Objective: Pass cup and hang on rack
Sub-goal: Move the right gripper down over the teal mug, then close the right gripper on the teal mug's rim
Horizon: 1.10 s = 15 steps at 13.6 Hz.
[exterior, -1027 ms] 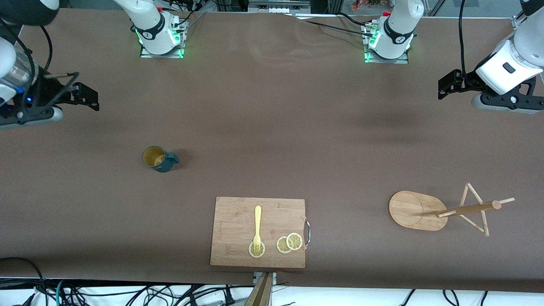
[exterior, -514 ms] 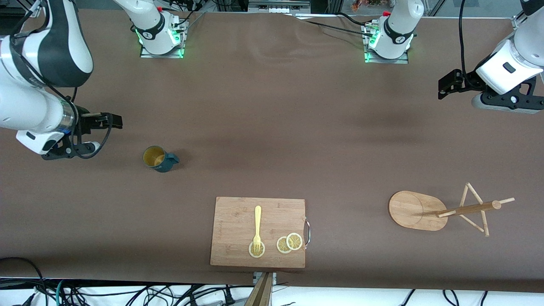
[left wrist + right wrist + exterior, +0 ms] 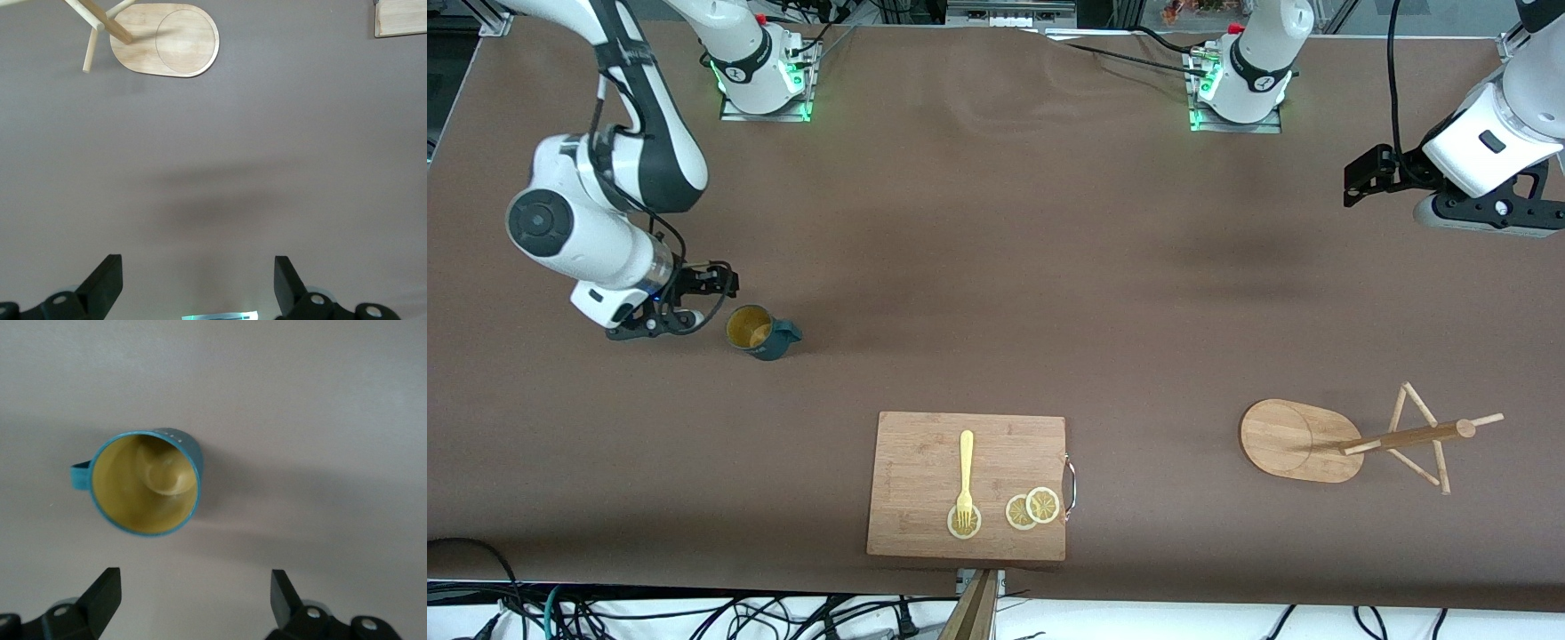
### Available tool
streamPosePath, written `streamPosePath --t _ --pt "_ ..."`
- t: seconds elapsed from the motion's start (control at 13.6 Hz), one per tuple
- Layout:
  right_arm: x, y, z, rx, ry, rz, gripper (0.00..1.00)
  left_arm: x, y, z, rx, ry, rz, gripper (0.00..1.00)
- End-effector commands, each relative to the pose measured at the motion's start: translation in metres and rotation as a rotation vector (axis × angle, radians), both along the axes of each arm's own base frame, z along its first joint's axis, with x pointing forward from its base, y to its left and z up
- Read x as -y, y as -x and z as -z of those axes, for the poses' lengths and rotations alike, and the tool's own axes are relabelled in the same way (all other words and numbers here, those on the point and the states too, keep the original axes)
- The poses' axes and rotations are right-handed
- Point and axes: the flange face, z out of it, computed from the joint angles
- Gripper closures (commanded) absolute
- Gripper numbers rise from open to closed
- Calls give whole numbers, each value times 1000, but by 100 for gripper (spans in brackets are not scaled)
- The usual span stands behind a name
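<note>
- So far nothing is done: the cup (image 3: 758,331) stands on the worktop (image 3: 996,267) at mid-left of the frame, ungrasped.
- My right end effector (image 3: 713,298) hovers beside it, spread wide, empty.
- My left end effector (image 3: 1360,182) waits at upper right, open; passing and hanging on the rack (image 3: 1352,440), lower right, remain.

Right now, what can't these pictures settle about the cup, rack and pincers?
- Cup: ribbed outside barely visible; both views look down into it.
- Rack: post and pegs cut by the left wrist view's edge.
- Right pincer, left pincer: fingers cut off by the wrist views' edge; fingertips show, apart, empty.
</note>
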Motion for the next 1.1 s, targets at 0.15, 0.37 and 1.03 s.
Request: streamPosePath --t 0.15,0.37,1.03 --pt "-2 -9 16 31 -6 17 2 -1 0 -8 -3 0 3 0" --pt "-8 -19 34 53 -13 8 2 1 0 -7 -2 -1 3 0" --pt "-12 -21 64 81 -25 7 51 0 1 -8 -4 0 11 0"
